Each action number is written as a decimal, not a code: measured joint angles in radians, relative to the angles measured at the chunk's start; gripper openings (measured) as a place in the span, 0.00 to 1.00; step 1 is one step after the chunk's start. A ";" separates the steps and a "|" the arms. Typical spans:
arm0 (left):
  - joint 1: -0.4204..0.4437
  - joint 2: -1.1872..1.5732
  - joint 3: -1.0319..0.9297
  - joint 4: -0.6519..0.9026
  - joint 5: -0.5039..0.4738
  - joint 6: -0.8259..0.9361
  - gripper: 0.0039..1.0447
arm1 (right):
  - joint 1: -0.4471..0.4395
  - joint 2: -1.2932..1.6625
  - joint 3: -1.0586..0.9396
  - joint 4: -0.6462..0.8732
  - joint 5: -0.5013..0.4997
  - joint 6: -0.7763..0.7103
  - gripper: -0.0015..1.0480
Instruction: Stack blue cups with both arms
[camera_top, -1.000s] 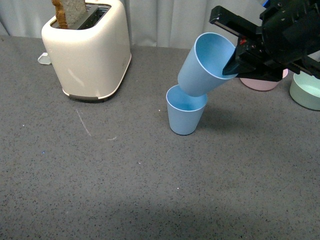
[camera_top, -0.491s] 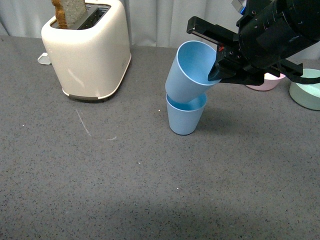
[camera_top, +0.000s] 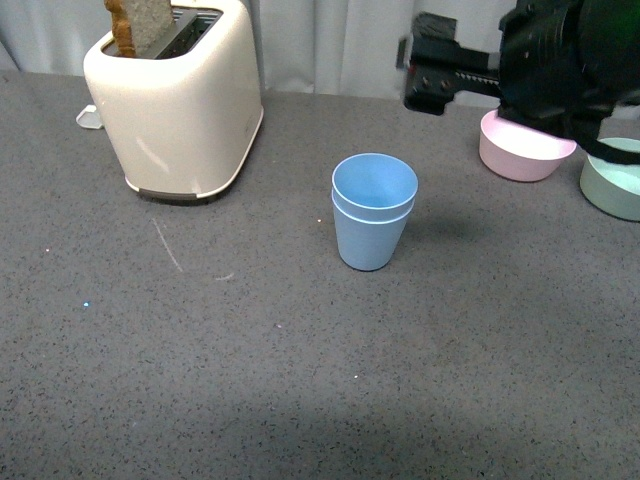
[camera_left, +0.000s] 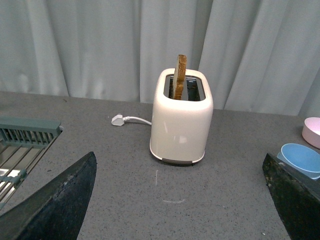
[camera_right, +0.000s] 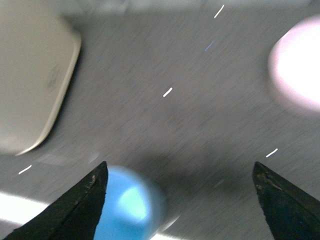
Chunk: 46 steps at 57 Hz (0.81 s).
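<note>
The toaster (camera_top: 178, 100) stands at the left of the grey table (camera_top: 200, 380), with a slice of bread (camera_top: 140, 25) in its slot, and the cups and bowls lie to the right of it. Two seconds ago the right arm carried one blue cup tilted over the other one; a second ago the tilted cup was entering it. Now the blue cups (camera_top: 373, 210) stand upright as one stack to the right of the toaster and a little nearer to the robot, the upper rim just above the lower rim, and no finger touches them. By this, the stacking looks done, and only the retreat of the arms seems to remain. The right gripper (camera_top: 440, 75) has gone up and back, beyond the stack and to its right, near the pink bowl (camera_top: 525, 150) and the green bowl (camera_top: 615, 185). In the right wrist view, which is blurred, its fingers (camera_right: 80, 210) are spread wide and empty, with the stack close to one of them. The left gripper (camera_left: 180, 200) is not seen in the front view; in its wrist view the fingers are also wide apart, holding nothing, and the stack shows beside one finger, well right of the toaster.
</note>
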 joint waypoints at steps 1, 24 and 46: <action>0.000 0.000 0.000 0.000 0.001 0.000 0.94 | 0.000 -0.001 -0.028 0.058 0.030 -0.011 0.74; 0.000 -0.001 0.000 0.000 -0.001 0.000 0.94 | -0.165 -0.411 -0.682 0.826 0.002 -0.248 0.01; 0.000 -0.001 0.000 0.000 -0.001 0.000 0.94 | -0.249 -0.772 -0.875 0.660 -0.082 -0.248 0.01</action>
